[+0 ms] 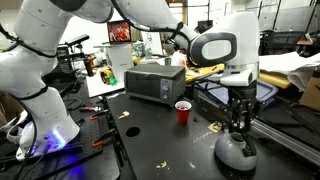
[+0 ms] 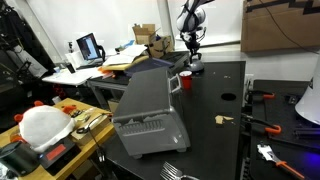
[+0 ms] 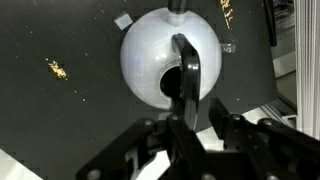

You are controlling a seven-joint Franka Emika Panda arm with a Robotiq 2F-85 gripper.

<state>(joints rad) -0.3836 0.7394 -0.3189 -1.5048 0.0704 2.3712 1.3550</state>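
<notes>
The claw (image 1: 238, 124) hangs straight above a round white vessel (image 1: 237, 153) that sits on the dark counter (image 1: 150, 140), at the near right in an exterior view. In the wrist view the vessel's slim black handle (image 3: 186, 75) runs up between the claw's (image 3: 188, 122) fingers, and its far end joins the vessel's body past the dark opening in the top. It looks fixed to the body, beside that opening. The fingers stand narrow on either side of the handle, but I cannot tell whether they pinch it or stand loose. By my judgement the work is well along, with the claw at the handle and not yet lifted clear. A red cup (image 1: 182, 111) stands to the left and a little farther back. A grey box-shaped appliance (image 1: 155, 82) sits beyond it, and yellow crumbs (image 3: 57, 68) lie scattered.
</notes>
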